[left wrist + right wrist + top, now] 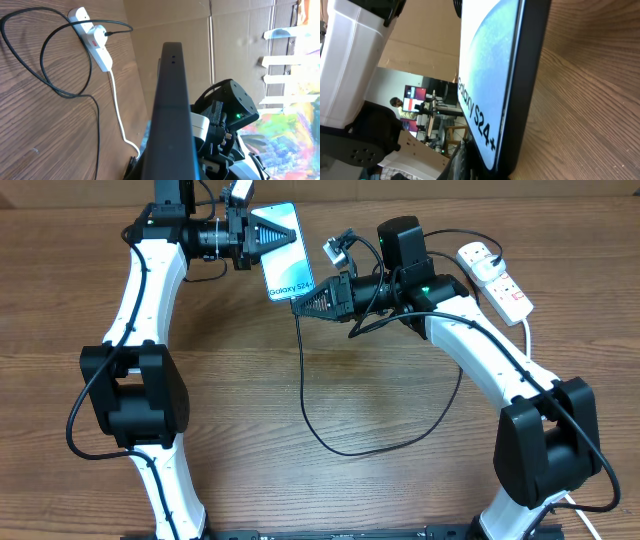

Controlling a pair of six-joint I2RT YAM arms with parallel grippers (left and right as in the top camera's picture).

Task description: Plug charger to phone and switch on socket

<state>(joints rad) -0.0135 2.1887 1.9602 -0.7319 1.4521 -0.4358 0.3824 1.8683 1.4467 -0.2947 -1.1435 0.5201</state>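
Note:
The phone point(283, 252), with a light-blue screen reading "Galaxy S24+", is held above the table at the back by my left gripper point(262, 240), which is shut on its upper end. In the left wrist view I see its dark edge point(172, 100), and in the right wrist view its screen point(487, 75). My right gripper point(303, 303) is shut on the connector end of the charger cable point(330, 445), right at the phone's lower end. The connector tip itself is hidden. The cable loops over the table to the white socket point(495, 275), which also shows in the left wrist view point(92, 42).
The socket's thick white cord point(527, 340) runs toward the front right, and it also shows in the left wrist view point(117, 105). A cardboard wall point(210, 45) stands behind the table. The black cable loop lies across the table's middle.

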